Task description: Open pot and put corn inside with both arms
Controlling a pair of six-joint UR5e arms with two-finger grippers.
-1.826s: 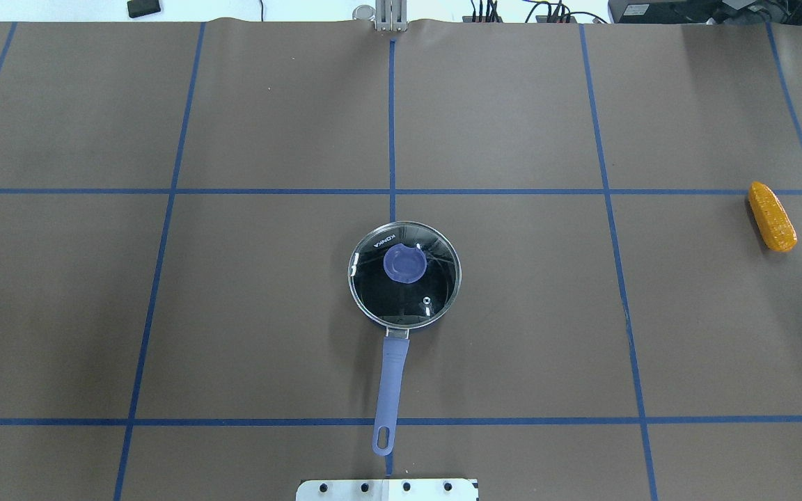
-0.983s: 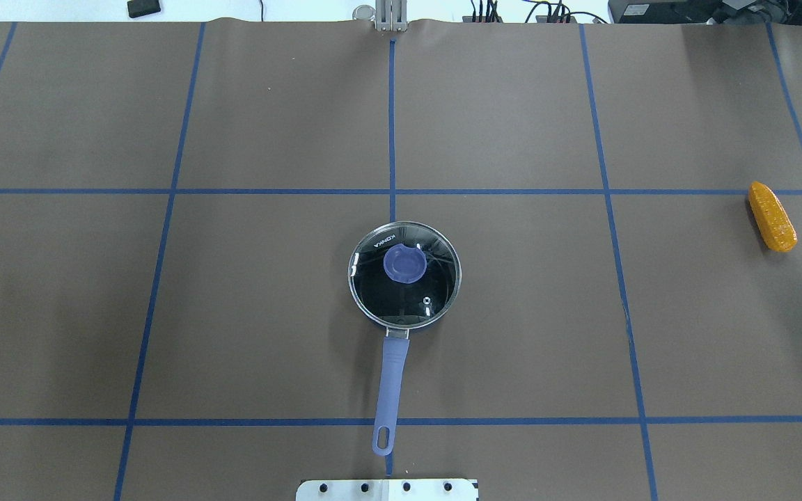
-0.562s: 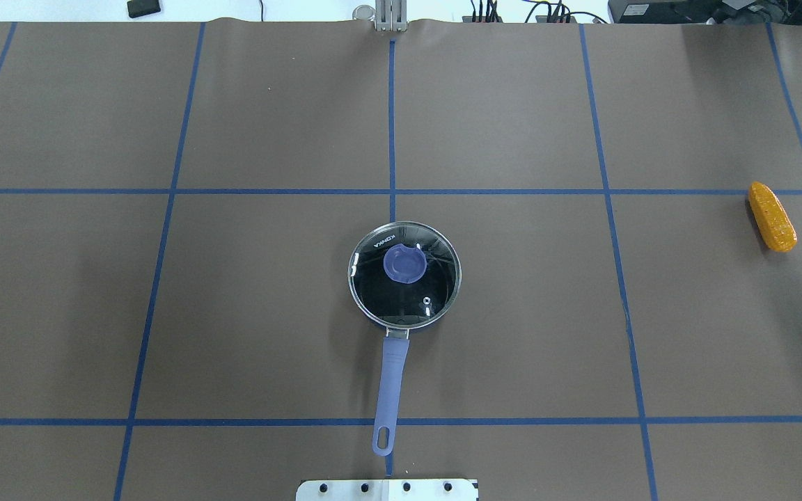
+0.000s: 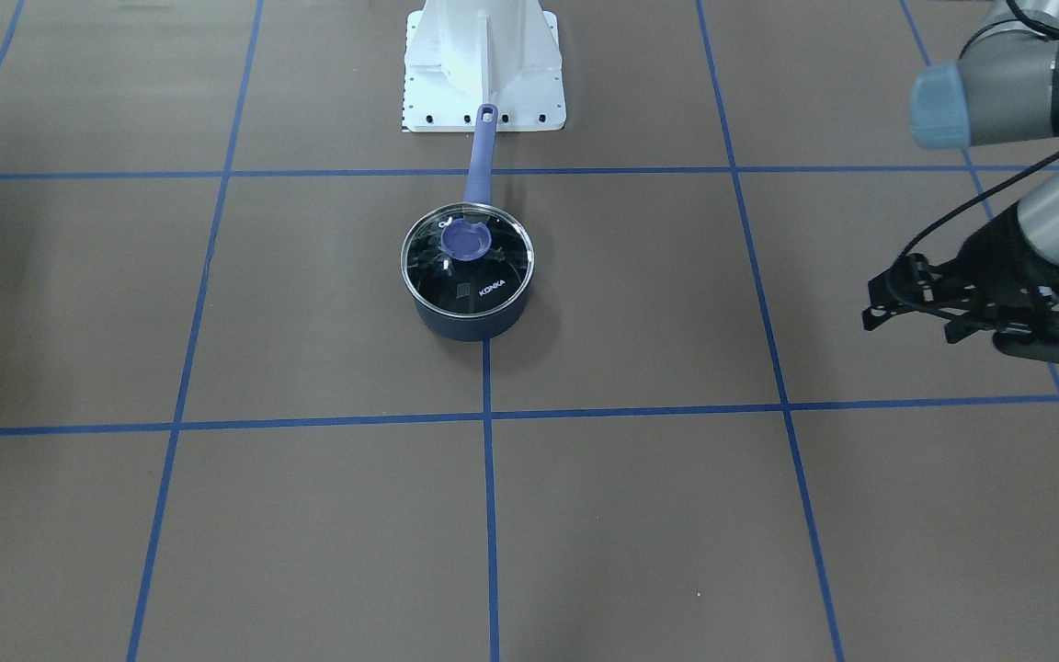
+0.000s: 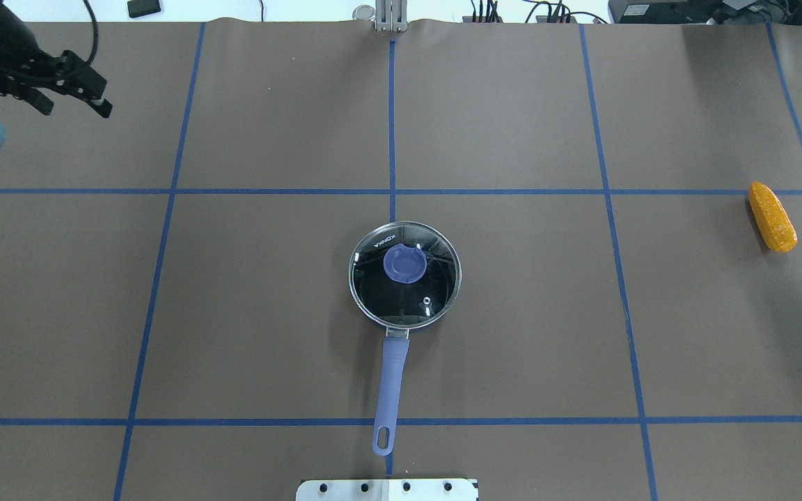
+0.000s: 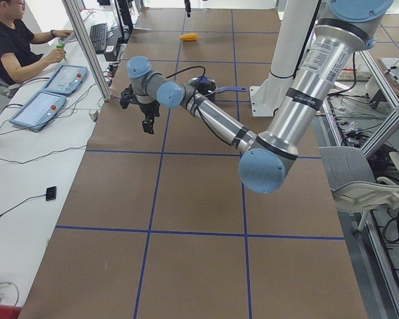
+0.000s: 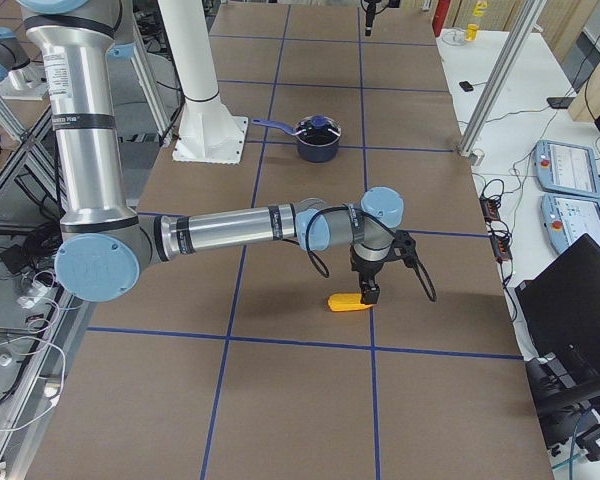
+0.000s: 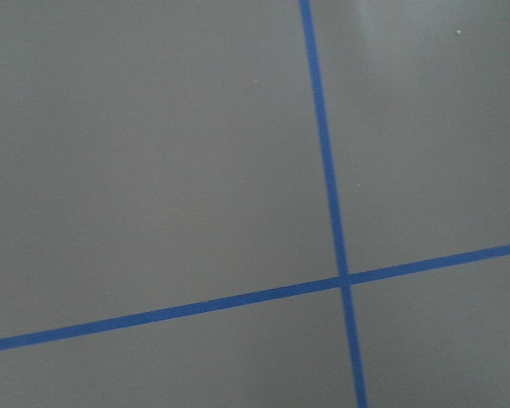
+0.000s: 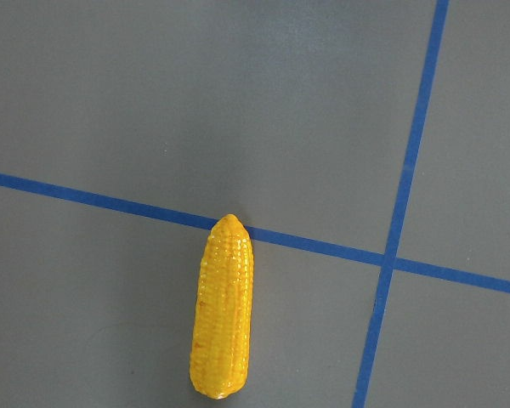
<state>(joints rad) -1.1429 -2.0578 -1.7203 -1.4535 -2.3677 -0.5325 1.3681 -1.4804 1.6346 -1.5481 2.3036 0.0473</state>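
Note:
The pot [image 5: 392, 369] stands at the table's middle with its lavender handle toward the robot's base. The glass lid [image 5: 436, 296] with a purple knob [image 5: 404, 264] sits on it. The corn [image 5: 772, 216] lies at the far right on the mat and shows in the right wrist view [image 9: 223, 319]. My left gripper [image 5: 74, 104] hovers open and empty at the far left, well away from the pot; it also shows in the front view [image 4: 879, 299]. My right gripper [image 7: 368, 290] hangs just above the corn [image 7: 348, 302]; it is open.
The white base plate [image 5: 387, 489] lies at the near edge behind the pot handle. Blue tape lines grid the brown mat. An operator [image 6: 13, 46] sits at a side table with pendants [image 6: 46, 109] beyond the table's far edge.
My left arm has come into the overhead view at the top left. A sliver of my right gripper shows at the right edge. The pot, lid and corn have not moved.

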